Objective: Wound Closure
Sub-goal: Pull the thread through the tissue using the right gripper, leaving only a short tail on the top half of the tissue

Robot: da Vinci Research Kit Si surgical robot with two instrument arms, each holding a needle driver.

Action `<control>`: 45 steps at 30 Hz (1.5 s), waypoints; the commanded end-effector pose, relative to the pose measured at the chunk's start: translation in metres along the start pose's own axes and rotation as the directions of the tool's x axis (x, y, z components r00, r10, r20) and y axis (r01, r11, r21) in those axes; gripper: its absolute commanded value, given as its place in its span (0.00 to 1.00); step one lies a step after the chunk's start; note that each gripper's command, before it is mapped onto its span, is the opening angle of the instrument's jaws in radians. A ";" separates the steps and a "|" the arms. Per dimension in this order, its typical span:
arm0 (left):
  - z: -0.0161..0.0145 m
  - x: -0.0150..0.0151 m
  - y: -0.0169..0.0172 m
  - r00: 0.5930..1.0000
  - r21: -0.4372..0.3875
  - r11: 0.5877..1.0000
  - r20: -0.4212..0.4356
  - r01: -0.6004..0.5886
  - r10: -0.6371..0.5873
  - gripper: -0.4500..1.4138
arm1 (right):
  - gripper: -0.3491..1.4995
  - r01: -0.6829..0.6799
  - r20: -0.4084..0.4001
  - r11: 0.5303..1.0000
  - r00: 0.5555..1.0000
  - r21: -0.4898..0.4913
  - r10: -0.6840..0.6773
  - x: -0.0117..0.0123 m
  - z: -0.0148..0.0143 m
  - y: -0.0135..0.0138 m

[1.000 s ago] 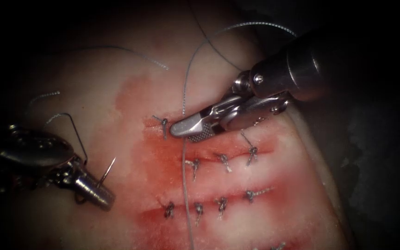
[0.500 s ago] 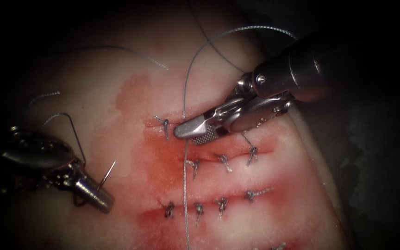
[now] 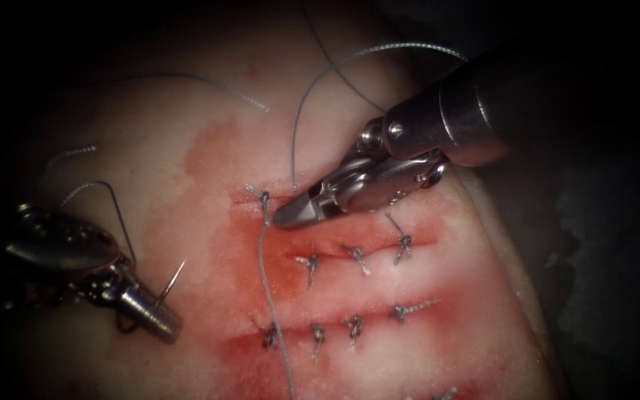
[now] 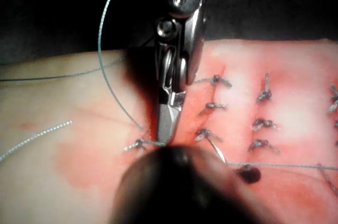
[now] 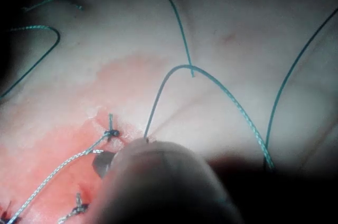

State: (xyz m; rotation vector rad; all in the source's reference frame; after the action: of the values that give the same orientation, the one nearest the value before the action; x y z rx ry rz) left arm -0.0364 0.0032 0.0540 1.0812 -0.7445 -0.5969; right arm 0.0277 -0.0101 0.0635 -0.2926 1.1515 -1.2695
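Thread (image 3: 267,275) is running slack from beside the knot (image 3: 264,198) at the top cut, just ahead of my right tool (image 3: 290,215), down across the tissue (image 3: 187,111). That tool's jaws are looking closed, and I am judging them to be pinching this same strand right at the tip, though the tip is hiding the contact. My left tool (image 3: 158,320) is sitting well off to the left of the cuts, clamped on the needle (image 3: 173,275) low on its curve, point up and free of the tissue. I am reading the thread as light, limp and slick, so a grip close to the knot should be steadiest. The needle is stiff and thin; mid-curve is the safer hold.
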 end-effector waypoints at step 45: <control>0.0013 0.0000 0.0009 1.000 -0.003 1.000 -0.021 0.013 -0.013 0.09 | 0.27 -0.319 0.101 0.946 0.941 -0.051 0.323 0.0010 0.0010 -0.0001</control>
State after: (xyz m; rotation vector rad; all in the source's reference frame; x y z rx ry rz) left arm -0.0366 0.0023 0.0548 1.0922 -0.7123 -0.6018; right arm 0.0275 -0.0113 0.0631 -0.1850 1.0761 -0.9349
